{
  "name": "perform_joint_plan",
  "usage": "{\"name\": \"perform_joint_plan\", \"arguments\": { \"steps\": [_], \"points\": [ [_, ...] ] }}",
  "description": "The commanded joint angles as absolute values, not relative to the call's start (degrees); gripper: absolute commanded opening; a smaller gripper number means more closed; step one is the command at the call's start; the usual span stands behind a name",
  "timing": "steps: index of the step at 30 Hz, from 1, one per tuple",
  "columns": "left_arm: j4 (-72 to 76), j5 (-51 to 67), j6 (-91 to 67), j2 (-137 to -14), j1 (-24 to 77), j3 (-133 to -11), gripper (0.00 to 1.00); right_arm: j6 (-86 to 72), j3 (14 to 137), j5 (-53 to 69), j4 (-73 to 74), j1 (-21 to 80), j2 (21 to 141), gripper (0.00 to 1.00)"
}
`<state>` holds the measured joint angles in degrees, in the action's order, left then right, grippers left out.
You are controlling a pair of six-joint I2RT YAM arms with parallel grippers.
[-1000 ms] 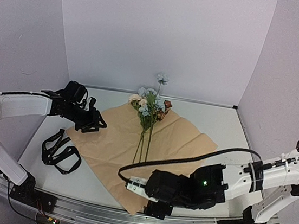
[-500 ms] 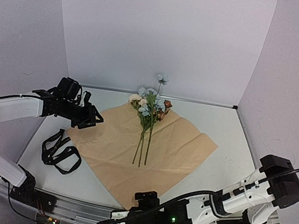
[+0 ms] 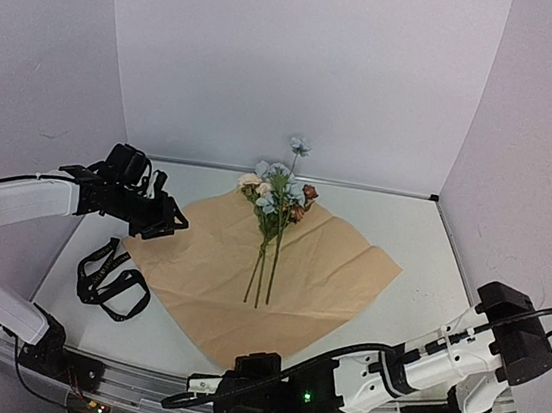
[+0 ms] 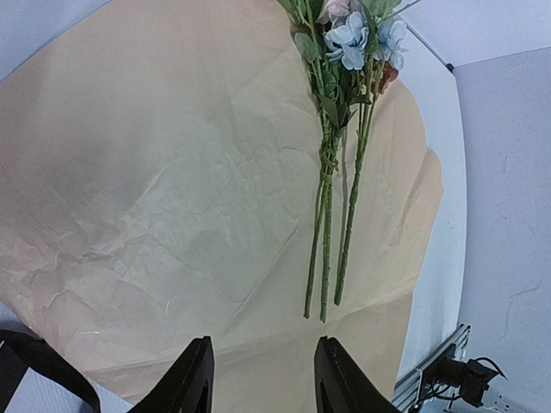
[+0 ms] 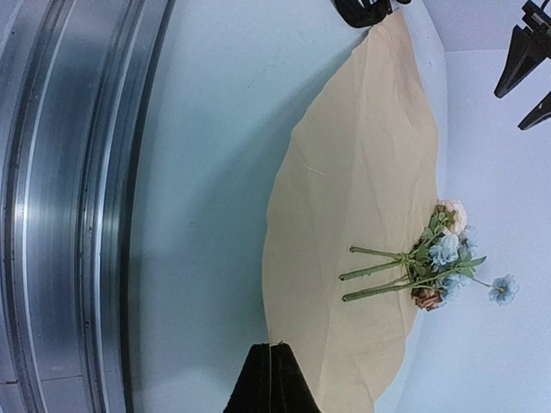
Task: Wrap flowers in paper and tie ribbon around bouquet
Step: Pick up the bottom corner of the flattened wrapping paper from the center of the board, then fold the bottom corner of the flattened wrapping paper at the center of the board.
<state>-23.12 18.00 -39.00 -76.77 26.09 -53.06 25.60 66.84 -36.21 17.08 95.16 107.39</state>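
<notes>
On creased tan paper (image 3: 208, 281): thin-stemmed flowers (image 3: 276, 203) | looped black ribbon (image 3: 106, 281) beside

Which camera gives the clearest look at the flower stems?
Left wrist: the flowers lie close and sharp, stems bare on the paper, though some blooms are cropped. Top external shows the whole bunch, smaller; right wrist shows it small, sideways.

Tan paper (image 3: 334, 264), black ribbon (image 4: 39, 353), green-stemmed flowers (image 3: 275, 198) of pale blue, cream and brownish-pink.
</notes>
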Motion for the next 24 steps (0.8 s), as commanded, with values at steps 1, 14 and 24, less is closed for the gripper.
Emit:
{"name": "perform_joint_plan", "arguments": {
  "steps": [1,14,24],
  "points": [
    [-23.1,18.5,-37.6,-76.2,26.3,-56.6,0.43,23.5,70.6,-33.9,23.8,91.1,102.1,0.00],
    [-25.1,18.9,-35.7,-80.5,26.2,-62.5,0.42,25.7,86.7,-26.1,26.6,70.9,111.3,0.00],
    [-26.1,20.3,-35.9,-83.8,26.2,-62.8,0.38,26.4,103.5,-19.3,29.0,60.8,124.4,0.00]
  ]
}}
